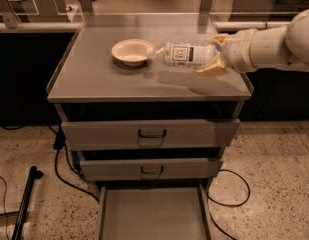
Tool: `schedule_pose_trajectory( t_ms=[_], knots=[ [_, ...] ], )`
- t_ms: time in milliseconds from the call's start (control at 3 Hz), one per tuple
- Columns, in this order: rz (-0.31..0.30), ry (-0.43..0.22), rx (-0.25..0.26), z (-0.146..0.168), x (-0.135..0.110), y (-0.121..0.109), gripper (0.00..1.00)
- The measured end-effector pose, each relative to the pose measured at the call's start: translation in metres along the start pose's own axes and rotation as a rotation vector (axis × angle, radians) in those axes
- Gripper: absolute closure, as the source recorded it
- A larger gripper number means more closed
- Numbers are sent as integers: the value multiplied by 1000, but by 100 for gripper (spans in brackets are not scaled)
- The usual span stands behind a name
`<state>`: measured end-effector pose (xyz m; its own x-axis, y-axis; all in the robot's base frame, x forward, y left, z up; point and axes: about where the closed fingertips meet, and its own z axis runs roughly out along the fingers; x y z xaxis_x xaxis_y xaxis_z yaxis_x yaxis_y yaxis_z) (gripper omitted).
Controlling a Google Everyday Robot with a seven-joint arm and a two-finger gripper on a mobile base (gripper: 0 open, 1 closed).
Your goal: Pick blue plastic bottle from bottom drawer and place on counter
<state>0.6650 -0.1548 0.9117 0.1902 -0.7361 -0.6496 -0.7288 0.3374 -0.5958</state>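
Observation:
The blue plastic bottle (pixel 181 55) is clear and pale with a white label. It lies sideways in the air above the counter (pixel 94 74), its cap end pointing left toward the bowl. My gripper (pixel 214 55) reaches in from the right on a white arm and is shut on the bottle's base end, with cream fingers (pixel 212 70) above and below it. The bottom drawer (pixel 151 214) is pulled open below, its flat grey floor bare.
A cream round bowl (pixel 132 51) sits on the counter's back middle, just left of the bottle's cap. Two upper drawers with black handles (pixel 152 133) are shut. Black cables (pixel 64 174) trail on the speckled floor beside the cabinet.

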Motion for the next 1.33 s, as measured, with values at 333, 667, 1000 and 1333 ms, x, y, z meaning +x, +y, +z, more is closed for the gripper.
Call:
schedule_pose_trajectory(
  t_ms=[333, 667, 1000, 1333],
  knots=[
    [176, 60, 106, 29, 17, 8, 100],
    [259, 59, 195, 46, 32, 3, 100],
    [312, 65, 241, 54, 48, -5, 100],
    [358, 76, 261, 56, 62, -9, 98]
  ],
)
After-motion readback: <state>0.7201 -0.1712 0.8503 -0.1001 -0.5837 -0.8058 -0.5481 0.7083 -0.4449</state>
